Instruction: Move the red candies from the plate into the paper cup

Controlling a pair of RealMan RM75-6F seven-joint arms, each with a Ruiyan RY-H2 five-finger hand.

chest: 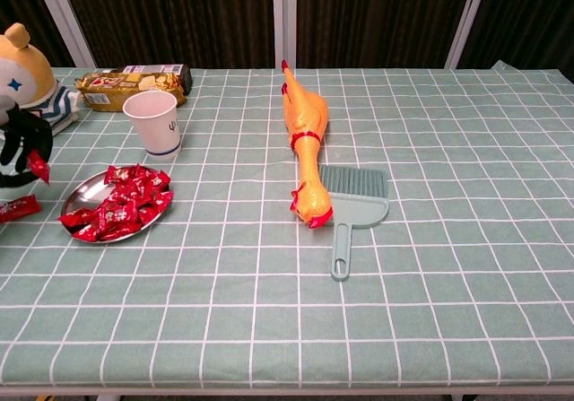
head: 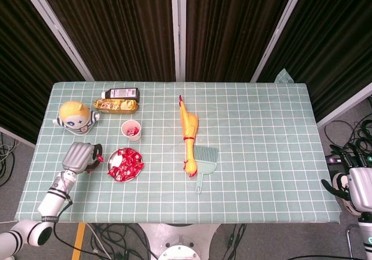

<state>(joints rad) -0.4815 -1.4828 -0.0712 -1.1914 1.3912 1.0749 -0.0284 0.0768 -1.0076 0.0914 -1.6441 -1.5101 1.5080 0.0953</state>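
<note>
**Table inventory: left hand raised with one candy, plate of red candies beside the cup**

- Left hand (head: 81,156): at the left end of the table, lifted off the cloth, just left of the plate. In the chest view a single red candy (chest: 37,165) is pinched in its dark fingers (chest: 22,143).
- Right hand (head: 356,190): off the table, low at the far right edge of the head view. Whether its fingers are apart or together cannot be told.
- Plate (head: 110,160): small metal dish near the left front of the table, heaped with red candies (head: 125,164).
- Loose candy (chest: 18,207): one red wrapper lying on the cloth just left of the plate, apart from the pile.
- Paper cup (head: 131,130): white, upright, just beyond the plate on the far side; red candies show inside it in the head view.
- Doll (head: 76,116): round yellow-headed figure with a striped body, far left, beyond the left hand.
- Snack packet (head: 117,104): yellow wrapper lying flat, far side of the cup.
- Dark box (head: 121,92): lying just beyond the packet, near the table's far edge.
- Rubber chicken (head: 188,134): yellow, lying lengthwise mid-table, head toward the near edge.
- Dustpan brush (head: 204,158): pale teal, touching the chicken's right side, handle pointing near.
- Tablecloth (head: 261,138): green with a white grid, covering the whole table.
</note>
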